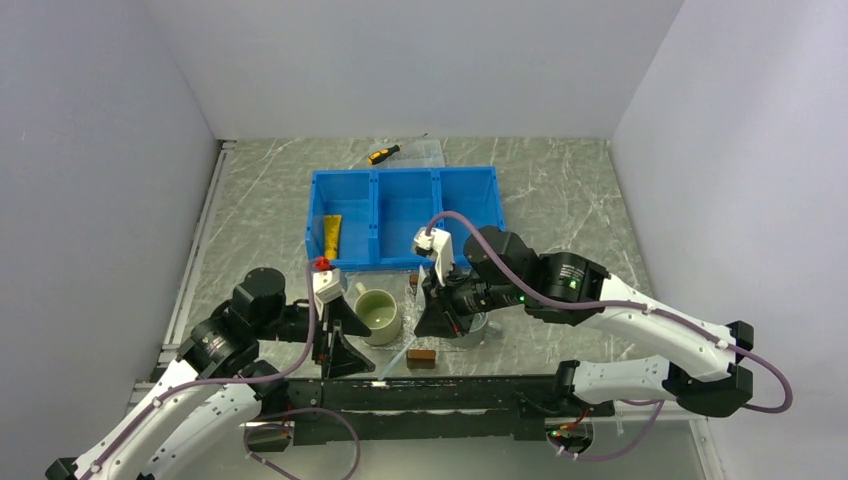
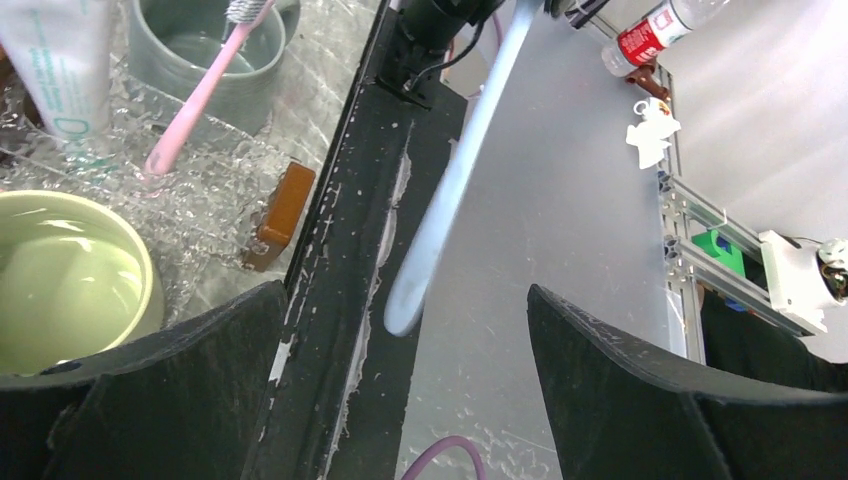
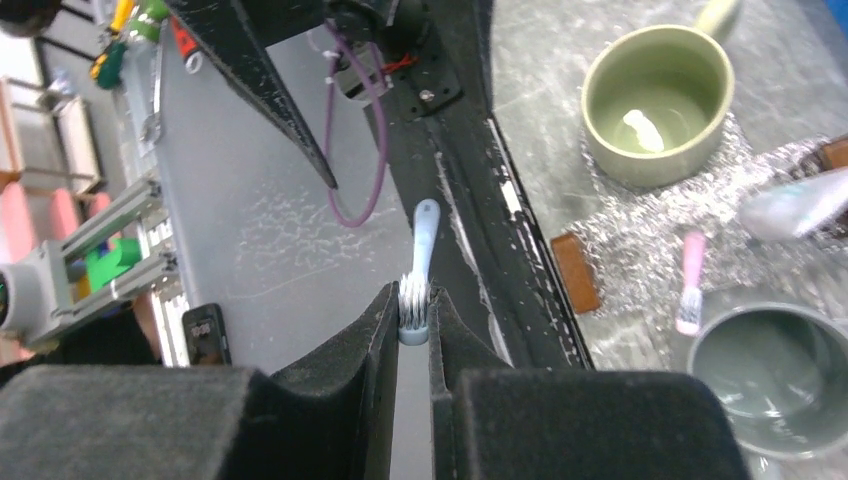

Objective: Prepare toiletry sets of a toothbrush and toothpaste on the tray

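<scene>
Tray (image 2: 205, 215) sat near the table's front edge, between the green mug (image 1: 378, 315) and the grey mug (image 3: 790, 385). We could not tell whether either mug touched it.

We logged the left gripper (image 2: 405, 300) just beside the green mug, fingers spread wide and gripping nothing. The right gripper (image 3: 415, 300) hung over the tray's near side. It was pinching the head of a pale blue toothbrush (image 3: 422, 235), with bristles showing between the pads. That handle slanted out over the black front rail (image 1: 450, 395), clear of the tray.

The toothpaste (image 2: 60, 70) lay at a slant on the tray's far part. The pink toothbrush (image 2: 200, 95) had its handle end on the tray and its bristle head up at the grey mug's rim. A brown handle block (image 2: 283, 212) marked the tray's near end.
</scene>
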### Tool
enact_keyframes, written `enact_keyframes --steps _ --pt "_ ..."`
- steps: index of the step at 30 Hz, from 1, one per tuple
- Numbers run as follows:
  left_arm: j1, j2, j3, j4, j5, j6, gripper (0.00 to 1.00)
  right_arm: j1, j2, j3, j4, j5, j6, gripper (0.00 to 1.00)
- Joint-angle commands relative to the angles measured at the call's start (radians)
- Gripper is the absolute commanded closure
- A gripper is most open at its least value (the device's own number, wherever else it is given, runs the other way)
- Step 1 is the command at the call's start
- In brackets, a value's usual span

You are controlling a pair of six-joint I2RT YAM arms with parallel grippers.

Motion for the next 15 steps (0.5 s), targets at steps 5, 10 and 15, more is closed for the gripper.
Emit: enact_keyframes --steps 5,10,15 --pt "0.002 0.015 0.025 -0.005 -0.063 -0.004 0.01 0.089 0.002 0.117 -0.175 0.38 0.094 1.0" --pt "0.001 0.025 0.025 -0.007 -0.064 -0.004 0.01 0.156 0.036 0.162 -0.229 0.552 0.148 1.0" --pt "0.0 0.03 0.022 -0.002 -0.056 -0.005 0.01 0.22 0.102 0.206 -0.275 0.672 0.181 1.0"
